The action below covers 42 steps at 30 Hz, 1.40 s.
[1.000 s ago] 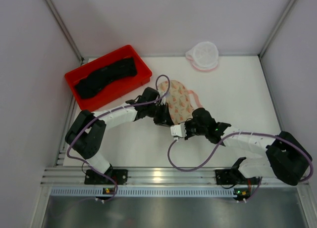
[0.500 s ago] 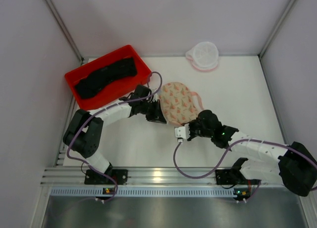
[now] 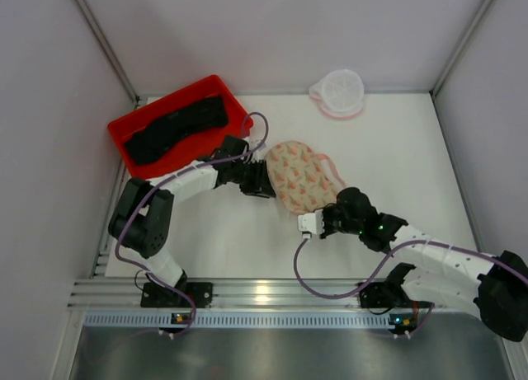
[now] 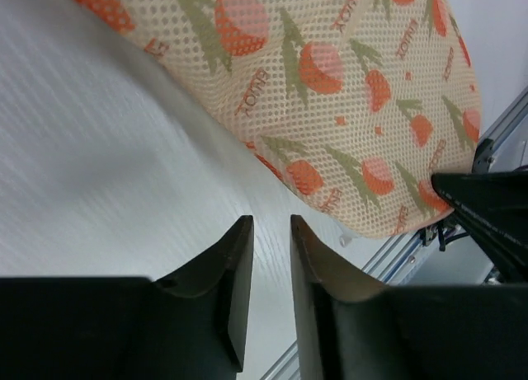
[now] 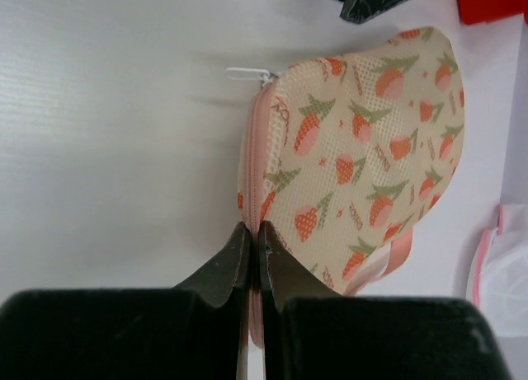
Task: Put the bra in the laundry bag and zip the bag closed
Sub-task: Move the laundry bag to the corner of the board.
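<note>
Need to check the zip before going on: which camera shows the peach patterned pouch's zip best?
Right wrist: on the peach pouch, the pink zip runs to its white pull. Top external shows the whole pouch, zip too small to follow. Left wrist shows only patterned mesh.

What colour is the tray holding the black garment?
The tray is red, clearest in the top external view.

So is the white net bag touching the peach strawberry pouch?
Apart. The top view shows the white mesh bag well behind the peach pouch, with a stretch of bare table between them.
</note>
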Each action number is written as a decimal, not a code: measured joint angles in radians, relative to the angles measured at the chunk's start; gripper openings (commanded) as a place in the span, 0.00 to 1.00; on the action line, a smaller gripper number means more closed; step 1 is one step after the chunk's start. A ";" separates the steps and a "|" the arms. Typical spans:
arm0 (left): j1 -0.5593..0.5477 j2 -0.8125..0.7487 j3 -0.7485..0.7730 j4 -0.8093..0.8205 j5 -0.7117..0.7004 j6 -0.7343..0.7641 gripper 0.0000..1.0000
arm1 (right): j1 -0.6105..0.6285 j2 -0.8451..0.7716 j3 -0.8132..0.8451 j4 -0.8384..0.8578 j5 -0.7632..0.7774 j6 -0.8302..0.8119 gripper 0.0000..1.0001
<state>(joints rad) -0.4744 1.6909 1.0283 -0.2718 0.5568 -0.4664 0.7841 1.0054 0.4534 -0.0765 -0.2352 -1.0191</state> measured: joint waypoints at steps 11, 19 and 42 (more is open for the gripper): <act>-0.001 -0.138 0.024 -0.042 0.033 0.059 0.98 | -0.037 -0.156 0.007 -0.227 0.304 0.122 0.00; -0.001 -0.173 0.059 -0.067 0.013 0.101 0.98 | -0.140 -0.296 -0.006 -0.333 0.465 0.155 0.00; 0.059 -0.182 0.101 -0.148 -0.031 0.220 0.98 | -0.934 0.293 0.148 -0.062 -0.098 -0.609 0.00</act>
<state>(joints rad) -0.4156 1.5085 1.1297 -0.4194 0.5259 -0.2466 -0.1497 1.2984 0.6014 -0.1387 -0.3336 -1.6279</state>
